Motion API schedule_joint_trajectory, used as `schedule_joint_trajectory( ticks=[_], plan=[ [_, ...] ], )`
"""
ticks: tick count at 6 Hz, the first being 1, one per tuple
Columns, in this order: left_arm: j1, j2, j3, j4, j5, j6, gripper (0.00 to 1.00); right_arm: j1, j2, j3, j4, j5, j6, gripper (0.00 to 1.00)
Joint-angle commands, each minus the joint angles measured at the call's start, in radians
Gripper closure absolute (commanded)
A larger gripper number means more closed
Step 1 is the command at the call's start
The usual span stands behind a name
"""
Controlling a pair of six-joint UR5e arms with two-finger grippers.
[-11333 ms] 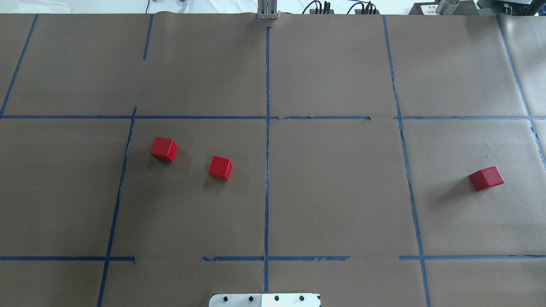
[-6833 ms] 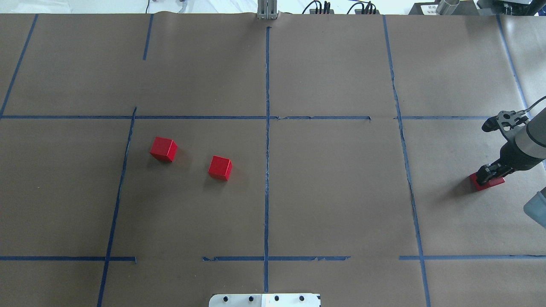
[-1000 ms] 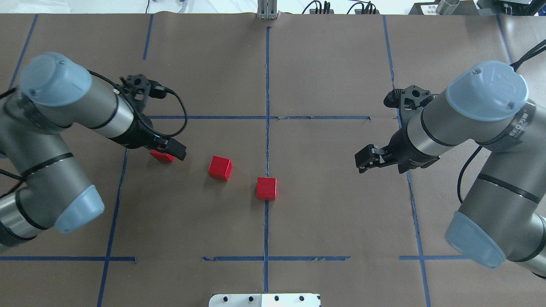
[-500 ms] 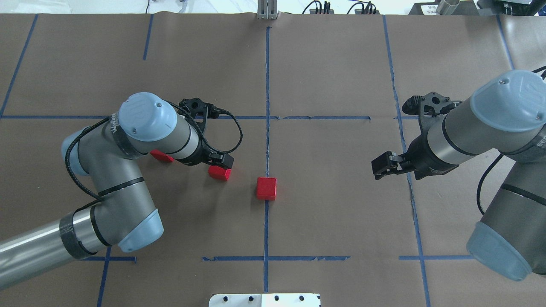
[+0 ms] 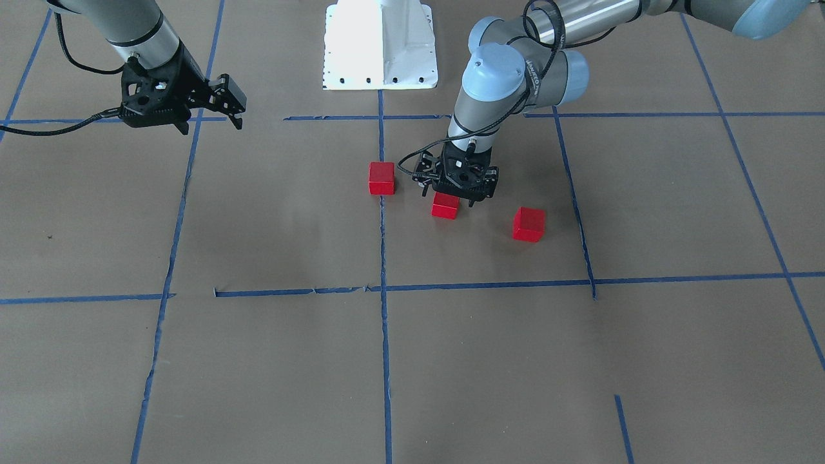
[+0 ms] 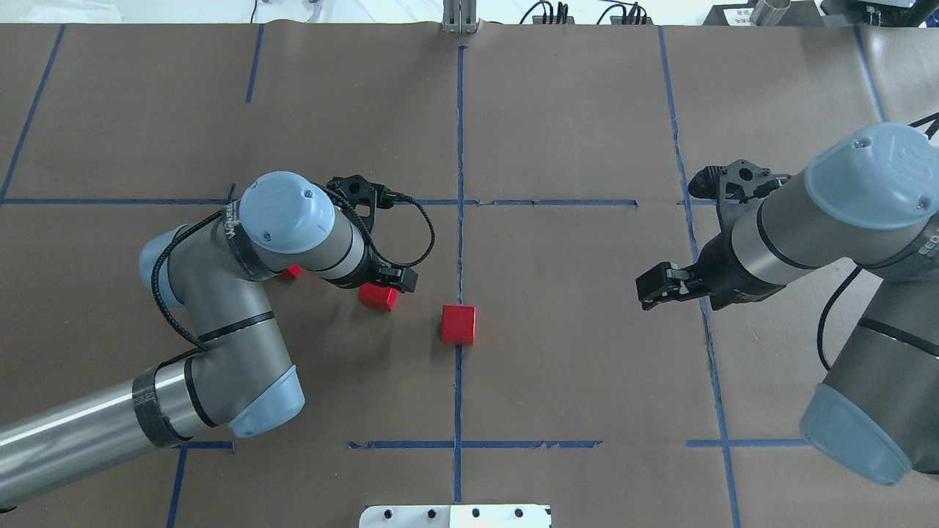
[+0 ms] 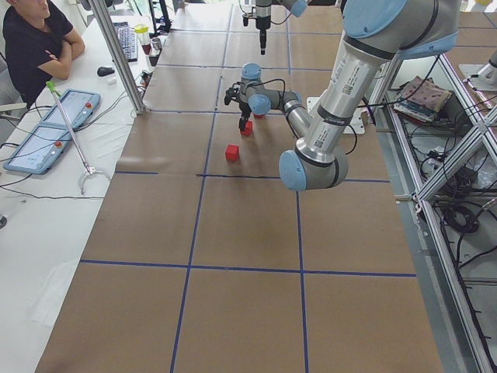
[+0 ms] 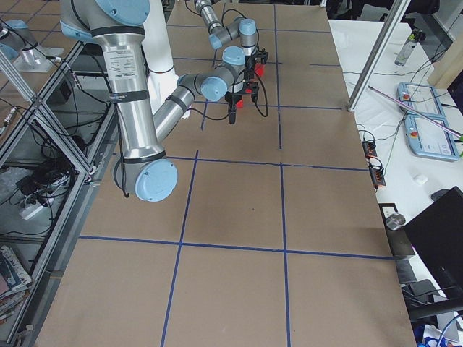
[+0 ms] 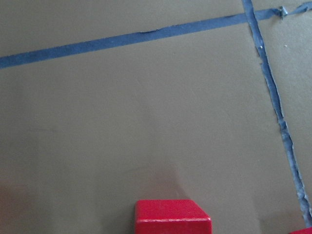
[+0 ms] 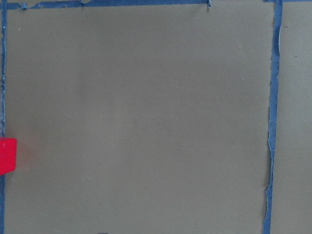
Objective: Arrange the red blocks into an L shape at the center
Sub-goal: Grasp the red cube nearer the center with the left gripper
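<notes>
Overhead: left gripper (image 6: 392,282) hangs low right over the middle block (image 6: 379,297). In the front view the jaws look spread, one either side of the block, but contact can't be confirmed. Left wrist cam shows that block's top face at the bottom edge of frame. Middle block sits on the paper just left of the centre (image 6: 488,279), clear of the other two. Centre block (image 6: 458,324) sits flat on the long tape line (image 6: 460,147), right of the middle block and slightly nearer the robot, with a gap between them. Third block (image 6: 291,272) is further left, mostly hidden under the left arm (image 6: 213,308) from overhead. The front view shows it whole, apart from the gripper. Right gripper (image 6: 647,288) hovers above the table off to the right, jaws spread, gripping nothing, well apart from every block. Its wrist cam catches only a red sliver at the left edge. No two blocks touch, no L yet.
</notes>
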Motion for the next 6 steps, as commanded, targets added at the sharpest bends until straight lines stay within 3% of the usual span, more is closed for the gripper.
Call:
schedule_joint_trajectory(
  ticks=[1,2,3,5,6],
  plan=[
    [0.020,-0.017,0.026,0.001,0.042,-0.009,0.19,-0.002,-0.001,0.000,0.000,0.000,0.000,0.00],
    [0.020,-0.017,0.026,0.002,0.042,-0.011,0.80,-0.002,-0.003,0.000,0.000,0.000,0.000,0.00],
    [0.020,-0.018,0.023,0.002,0.042,-0.017,1.00,-0.019,0.003,-0.019,0.000,-0.003,0.001,0.00],
    [0.018,-0.139,0.046,0.138,0.044,-0.034,1.00,-0.019,0.003,-0.022,0.000,-0.003,0.000,0.00],
    [0.018,-0.184,0.099,0.141,0.045,-0.082,1.00,-0.016,0.003,-0.017,0.000,-0.002,0.000,0.00]
  ],
)
